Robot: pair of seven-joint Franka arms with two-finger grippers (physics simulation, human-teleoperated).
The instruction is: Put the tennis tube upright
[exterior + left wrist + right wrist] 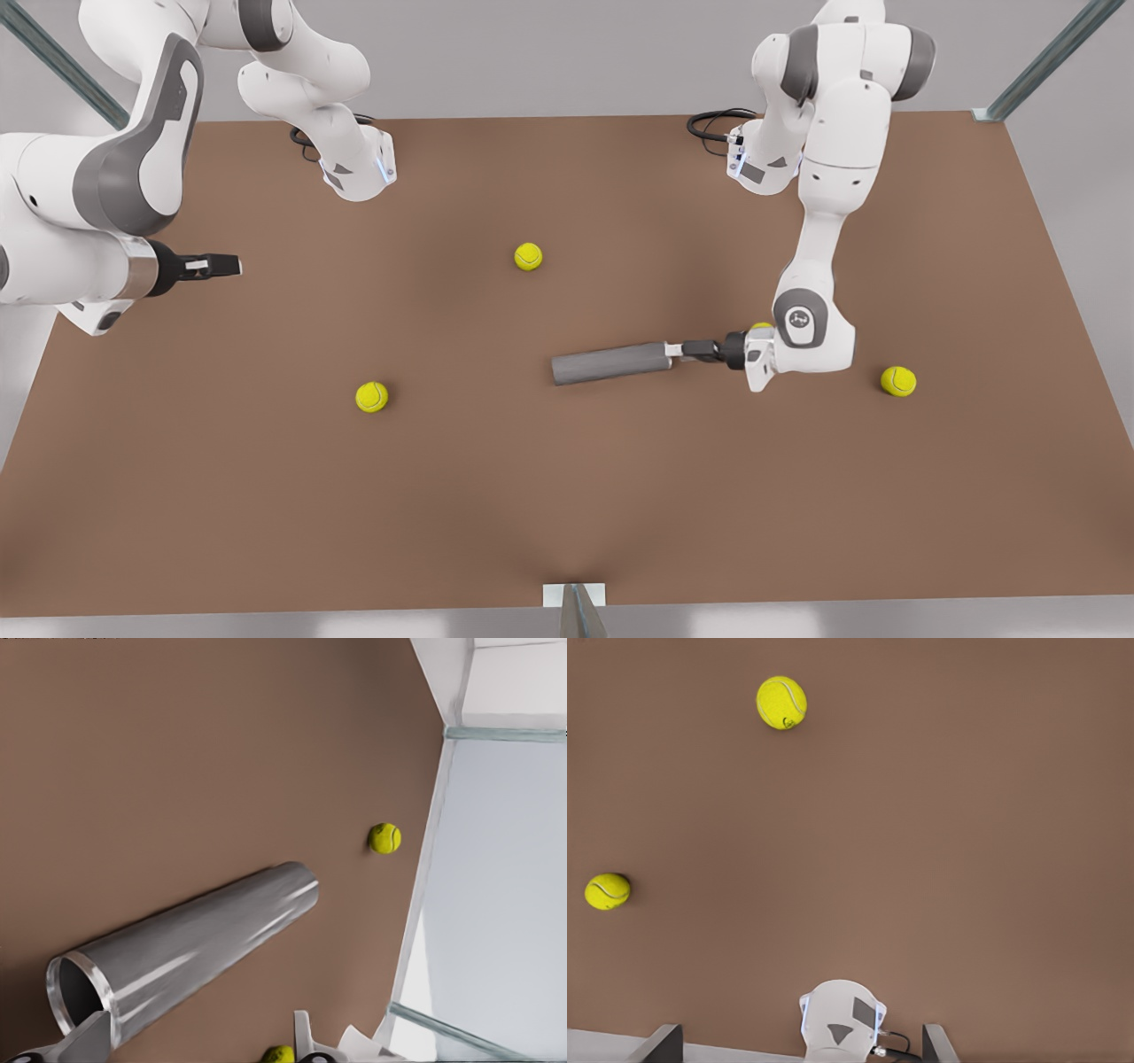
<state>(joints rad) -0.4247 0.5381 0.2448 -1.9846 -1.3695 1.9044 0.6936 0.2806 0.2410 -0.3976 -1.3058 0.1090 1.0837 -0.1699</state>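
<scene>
Left wrist view first: my left gripper's fingers (89, 1036) sit at the open end of the tennis tube (190, 948), one finger at the rim of its dark mouth in the lower left of the frame, the other (304, 1036) low in the middle, well off to the side. So they look spread open, but not around the tube's end; they're not actually pinching it yet. The tube lies on its side on the brown table (177, 753), running from the lower left up toward the middle. One tennis ball (384, 838) sits right of centre near the table edge, and another peeks in at the bottom edge (279, 1054).

In the front view the left gripper (687, 350) is right of centre, at the right-hand end of the tube (611, 363), which lies nearly level.

Right gripper (226, 265) hangs at the left of the front view, off the table surface, waiting, its fingers spread open. In the right wrist view its fingertips (664, 1041) poke in at the bottom corners with two balls, upper left (781, 702) and far left (607, 891).
</scene>
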